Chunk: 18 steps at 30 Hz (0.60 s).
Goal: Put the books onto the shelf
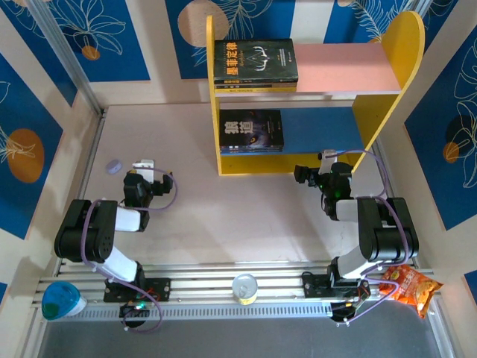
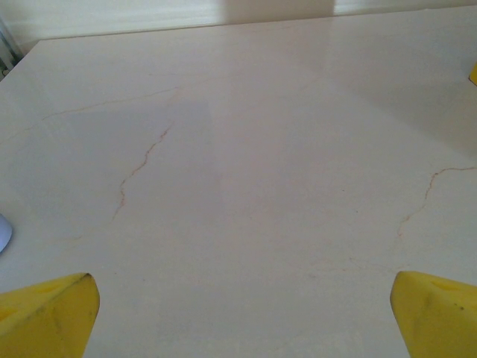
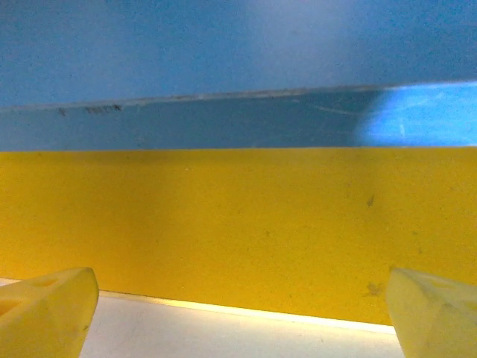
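Note:
The shelf (image 1: 380, 78) stands at the back of the table, with yellow sides, a pink upper board and a blue lower board. A stack of books topped by a black one (image 1: 255, 61) lies on the pink board's left end. Another black book (image 1: 251, 131) lies on the blue board's left end. My left gripper (image 1: 144, 165) is open over bare tabletop, its yellow fingertips (image 2: 48, 313) wide apart. My right gripper (image 1: 322, 158) is open just in front of the shelf's yellow front strip (image 3: 238, 224), nothing between its fingertips (image 3: 436, 313).
An orange snack bag (image 1: 412, 286) lies at the near right by the right arm's base. A can (image 1: 244, 287) and a teal-lidded cup (image 1: 61, 298) sit on the front rail. A small pale disc (image 1: 113, 166) lies left of the left gripper.

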### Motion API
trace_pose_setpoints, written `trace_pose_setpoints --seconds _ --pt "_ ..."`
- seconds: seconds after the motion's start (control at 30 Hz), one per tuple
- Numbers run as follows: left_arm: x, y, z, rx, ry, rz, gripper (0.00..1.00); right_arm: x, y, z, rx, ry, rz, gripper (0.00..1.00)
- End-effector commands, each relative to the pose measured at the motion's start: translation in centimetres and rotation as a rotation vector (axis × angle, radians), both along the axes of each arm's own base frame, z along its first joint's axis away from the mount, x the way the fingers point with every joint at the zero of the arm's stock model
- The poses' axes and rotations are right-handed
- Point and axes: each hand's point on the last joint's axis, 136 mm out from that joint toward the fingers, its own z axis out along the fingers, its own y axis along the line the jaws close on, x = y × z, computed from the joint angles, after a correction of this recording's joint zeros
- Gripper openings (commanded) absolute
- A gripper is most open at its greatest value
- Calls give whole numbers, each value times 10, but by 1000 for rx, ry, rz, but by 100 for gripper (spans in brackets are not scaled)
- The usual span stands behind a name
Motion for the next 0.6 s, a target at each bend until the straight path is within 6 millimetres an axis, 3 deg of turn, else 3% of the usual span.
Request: trace_pose_setpoints --seconds 0.0,0.57 --pt "6 -5 8 2 -21 -27 100 1 -2 3 -20 -24 -4 99" --pt "6 -5 8 3 -22 -28 100 1 -2 2 -15 -20 -3 99"
